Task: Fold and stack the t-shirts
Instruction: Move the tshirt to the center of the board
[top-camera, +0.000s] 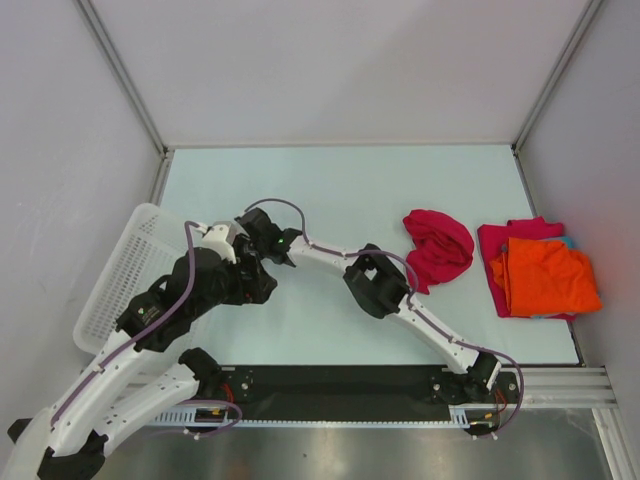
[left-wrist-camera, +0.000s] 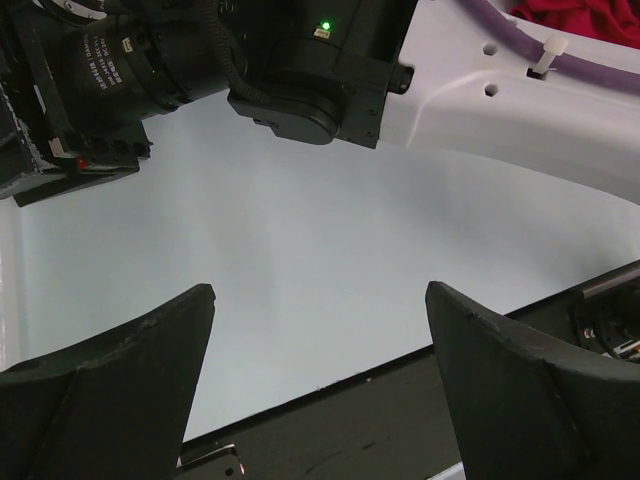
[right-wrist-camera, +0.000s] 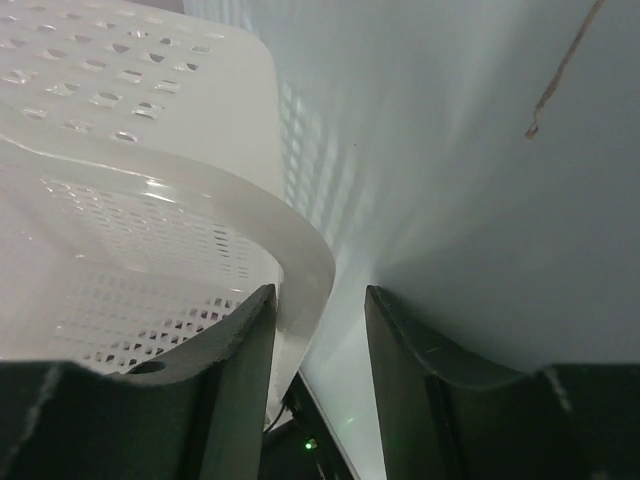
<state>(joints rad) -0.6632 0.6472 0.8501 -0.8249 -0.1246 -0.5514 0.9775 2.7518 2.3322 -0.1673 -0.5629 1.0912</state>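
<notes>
Right tool (right-wrist-camera: 320, 300) stands parted astride the white basket's (right-wrist-camera: 150, 165) rim, apparently not gripping; left tool (left-wrist-camera: 318, 290) wide, empty. Crumpled red t-shirt (top-camera: 438, 248) awaits folding beside the folded stack (top-camera: 545, 278); reach there next.

Teal tee (top-camera: 569, 241) mostly hidden under orange tee (top-camera: 545, 277).

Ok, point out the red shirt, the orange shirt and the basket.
red shirt (top-camera: 438, 248), top view, middle of the crumpled heap
orange shirt (top-camera: 545, 277), top view, centre of its folded upper face
basket (top-camera: 118, 272), top view, its white lattice wall
</notes>
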